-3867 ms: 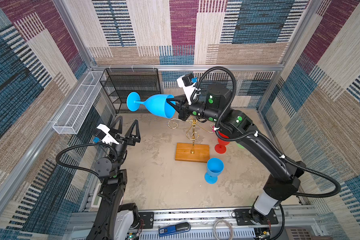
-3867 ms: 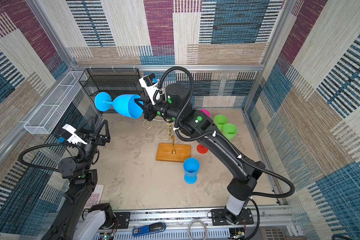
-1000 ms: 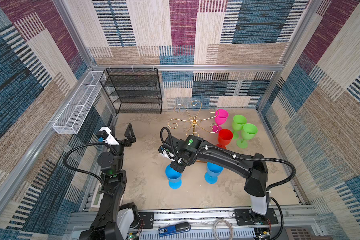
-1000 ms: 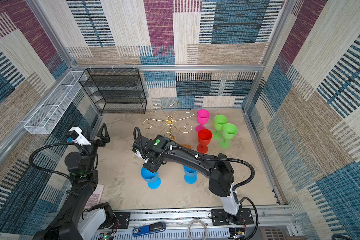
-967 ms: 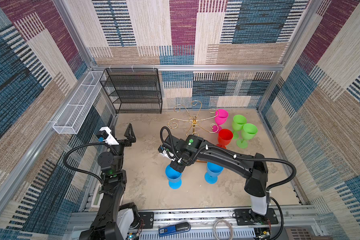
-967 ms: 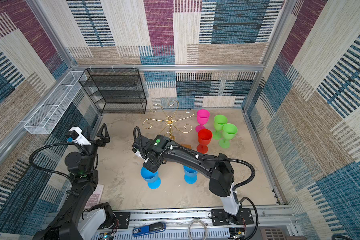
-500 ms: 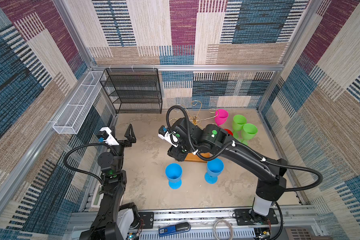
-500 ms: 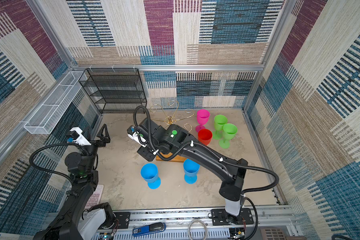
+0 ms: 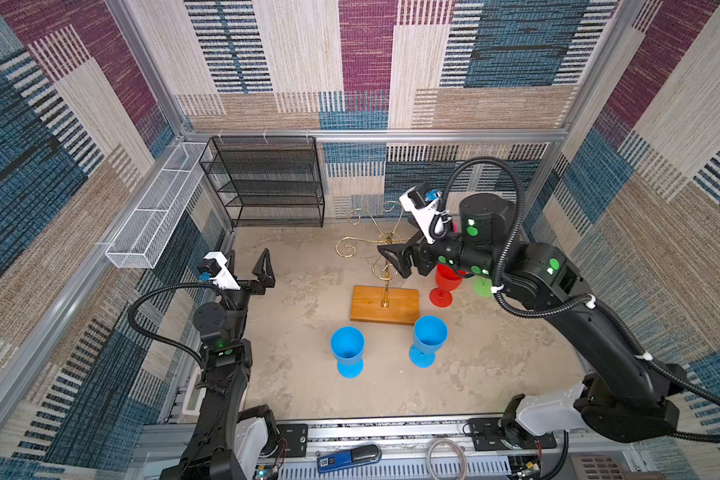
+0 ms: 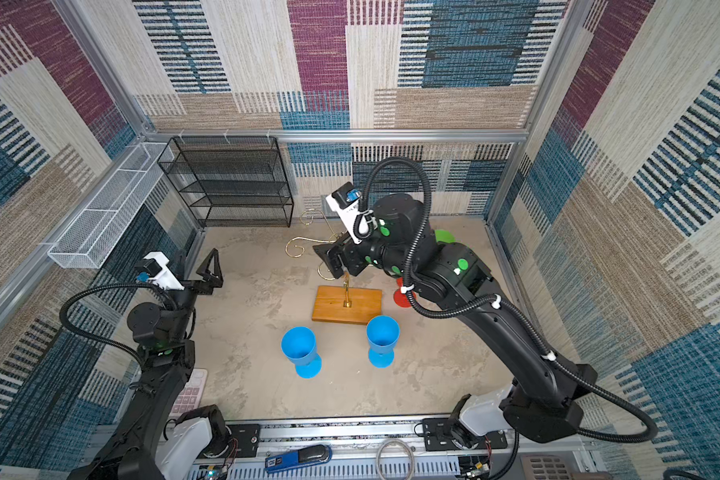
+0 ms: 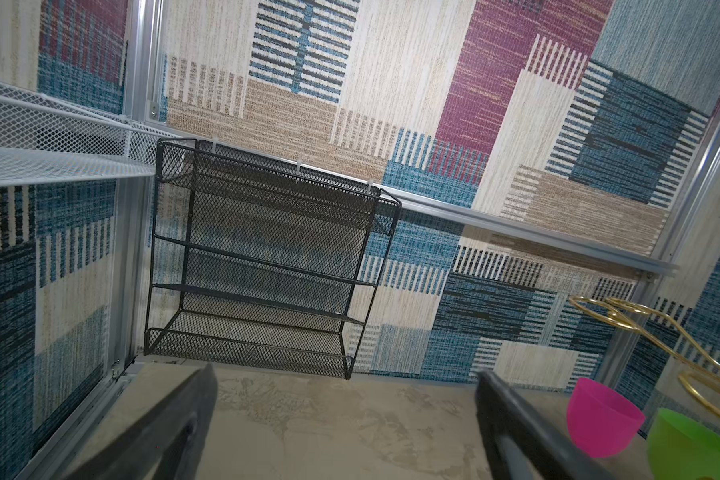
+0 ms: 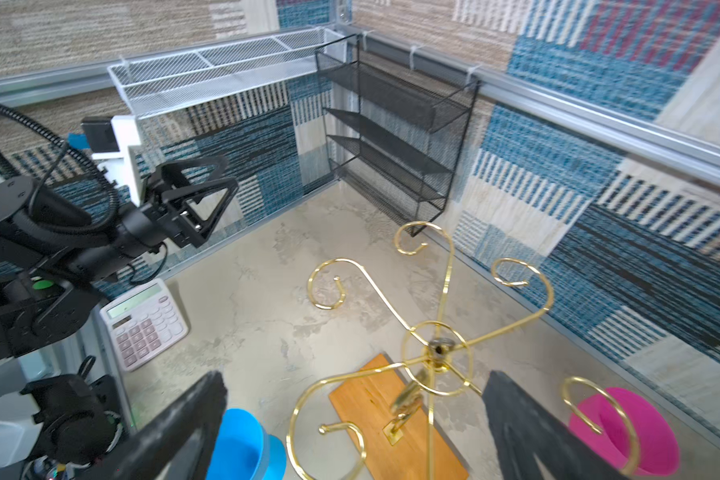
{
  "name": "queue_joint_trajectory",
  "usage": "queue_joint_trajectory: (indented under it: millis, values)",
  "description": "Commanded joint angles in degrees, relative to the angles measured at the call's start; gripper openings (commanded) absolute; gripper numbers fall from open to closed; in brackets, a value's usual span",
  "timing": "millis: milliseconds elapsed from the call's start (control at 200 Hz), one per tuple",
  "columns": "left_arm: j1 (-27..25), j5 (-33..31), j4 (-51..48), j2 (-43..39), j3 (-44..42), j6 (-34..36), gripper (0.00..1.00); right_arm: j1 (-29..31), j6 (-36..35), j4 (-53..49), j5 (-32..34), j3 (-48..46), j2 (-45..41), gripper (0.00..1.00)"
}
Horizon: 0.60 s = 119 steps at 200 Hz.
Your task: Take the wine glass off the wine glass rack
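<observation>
Top views: wine glass rack (image 9: 370, 305) mid-tabletop, no glass seen hanging on it. One blue wine glass (image 9: 347, 347) stands at 7 o'clock of its base, another blue wine glass (image 9: 428, 334) at 5 o'clock. Right gripper (image 9: 393, 259) hovers over the scroll arms, jaws wide, empty. Left gripper (image 9: 248, 270) off at 9 o'clock, jaws wide, empty. Left wrist: pink glass (image 11: 599, 419) and green glass (image 11: 690, 449) near the rack. Right wrist: rack hub shows between the jaws, clearance unclear. Likely risk: a careless pull-away hooks a scroll and tips the rack onto the glasses.
</observation>
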Motion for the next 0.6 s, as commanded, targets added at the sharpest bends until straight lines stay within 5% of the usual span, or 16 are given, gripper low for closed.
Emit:
queue_joint_trajectory:
  millis: [0, 416, 591]
  values:
    - [0.04, 0.99, -0.66, 0.40, 0.61, 2.05, 0.99, -5.36, 1.67, 11.53, -1.22, -5.41, -3.80, 0.99]
    - [0.01, 1.28, -2.60, 1.95, 0.22, 3.87, 0.99, -30.21, 7.50, 25.68, -11.10, -25.50, -9.94, 0.99]
    - [-0.07, 1.70, -2.33, 3.73, -0.20, 3.98, 0.99, -34.36, 8.12, 32.07, -10.41, -35.70, -10.80, 0.99]
